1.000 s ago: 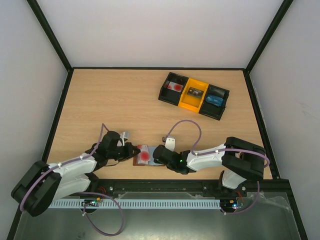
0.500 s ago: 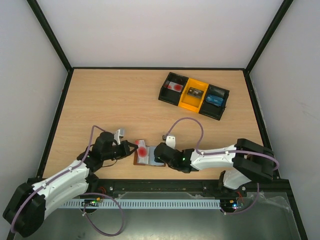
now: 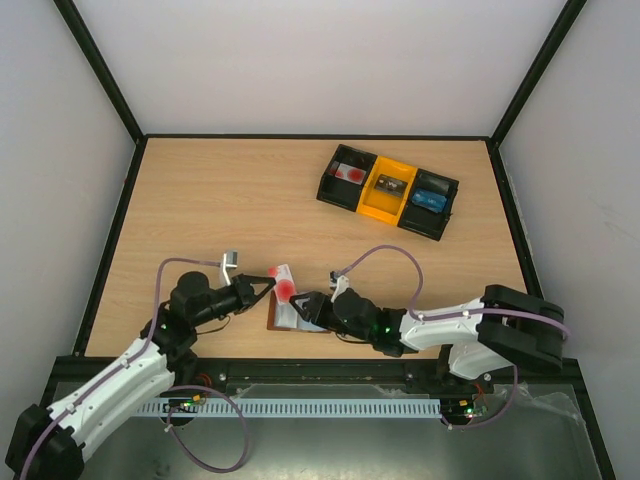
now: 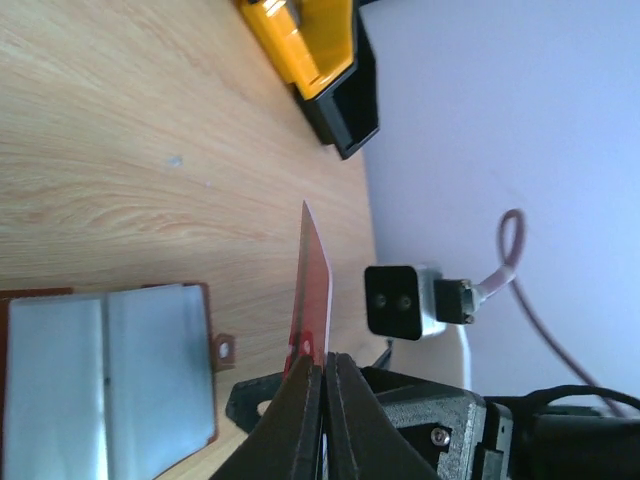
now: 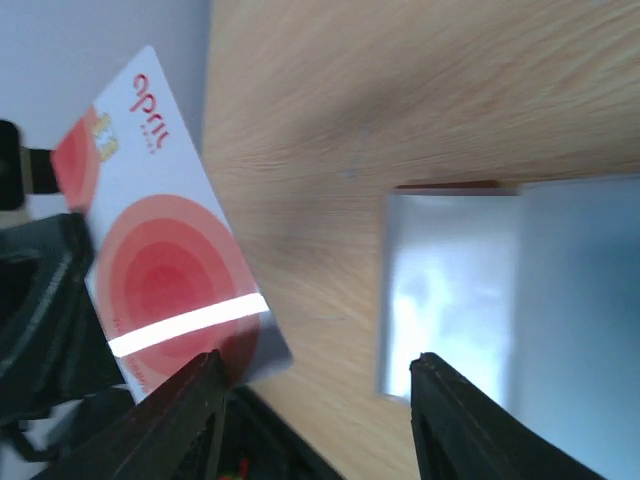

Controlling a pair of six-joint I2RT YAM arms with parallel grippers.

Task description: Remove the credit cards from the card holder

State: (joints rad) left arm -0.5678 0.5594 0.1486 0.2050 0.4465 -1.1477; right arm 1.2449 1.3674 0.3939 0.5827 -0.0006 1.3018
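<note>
The brown card holder lies open near the table's front edge, grey-blue inside up. It also shows in the left wrist view and the right wrist view. My left gripper is shut on a credit card, white with red circles, and holds it in the air over the holder's back left part. The card is edge-on in the left wrist view, between the gripper's closed tips, and face-on in the right wrist view. My right gripper is open over the holder's left part, not touching it.
A black-and-yellow tray of bins stands at the back right, holding small items. Its yellow bin shows at the top of the left wrist view. The right wrist's camera block sits close to the held card.
My left gripper has lifted the card off the holder. My right gripper has shifted left over the holder.
</note>
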